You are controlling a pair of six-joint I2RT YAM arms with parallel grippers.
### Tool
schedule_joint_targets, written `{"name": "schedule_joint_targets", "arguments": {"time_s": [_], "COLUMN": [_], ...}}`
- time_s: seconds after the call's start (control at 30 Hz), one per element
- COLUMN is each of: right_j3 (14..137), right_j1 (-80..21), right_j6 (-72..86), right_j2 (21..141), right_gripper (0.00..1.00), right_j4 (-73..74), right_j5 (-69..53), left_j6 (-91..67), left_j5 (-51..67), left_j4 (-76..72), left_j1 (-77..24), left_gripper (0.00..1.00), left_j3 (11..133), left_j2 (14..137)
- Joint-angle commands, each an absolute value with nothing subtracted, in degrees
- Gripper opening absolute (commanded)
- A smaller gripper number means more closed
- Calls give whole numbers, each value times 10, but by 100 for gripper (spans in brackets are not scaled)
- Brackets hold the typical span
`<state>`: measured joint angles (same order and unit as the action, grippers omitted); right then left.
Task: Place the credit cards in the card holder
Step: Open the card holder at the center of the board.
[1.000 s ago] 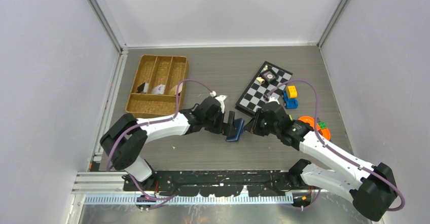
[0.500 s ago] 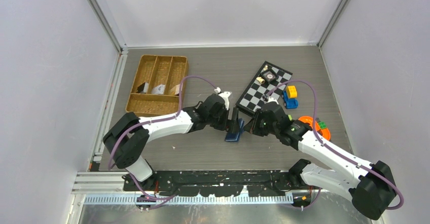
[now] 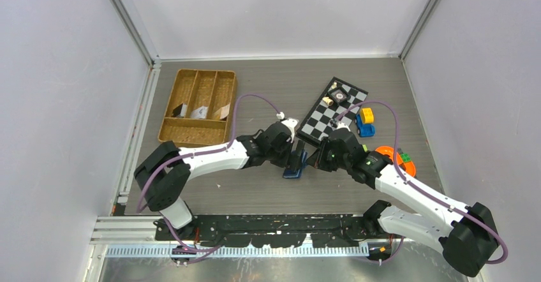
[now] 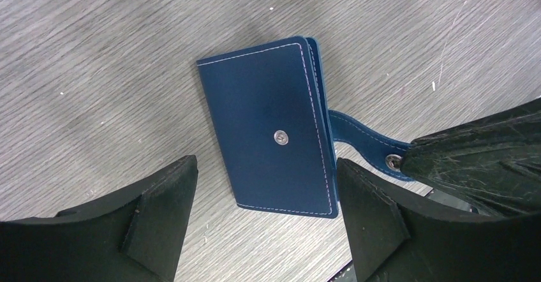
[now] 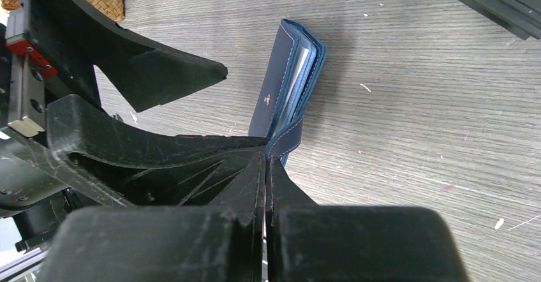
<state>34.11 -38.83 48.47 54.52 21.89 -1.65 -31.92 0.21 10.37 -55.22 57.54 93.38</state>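
Our right gripper (image 5: 266, 161) was clamped on the snap tab (image 4: 363, 145) of the card holder (image 4: 261, 122), a smooth navy rectangle with pale stitching and a round metal stud. Our left gripper (image 4: 265, 167) stood spread wide on either side of it. The holder sat tilted up on edge on the grey wood-grain table (image 4: 96, 52), between both arms. We could not read its small stamped mark.
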Motion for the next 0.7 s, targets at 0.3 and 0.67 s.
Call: {"name": "schedule_joint_targets", "arguments": {"time_s": [0.3, 0.67], "right_j3": [361, 356], "right_j1": [-389, -389], "right_j6": [490, 490], "right_j2": [511, 508], "right_gripper": [0, 0], "right_j4": [222, 230], "right_j5": [-6, -2], "left_j6": [-313, -304], "left_j5": [-27, -54], "left_j4": [106, 130], "left_j1": [-557, -562], "left_gripper": [72, 60], "left_j3": [584, 592], "left_j2": [933, 931]}}
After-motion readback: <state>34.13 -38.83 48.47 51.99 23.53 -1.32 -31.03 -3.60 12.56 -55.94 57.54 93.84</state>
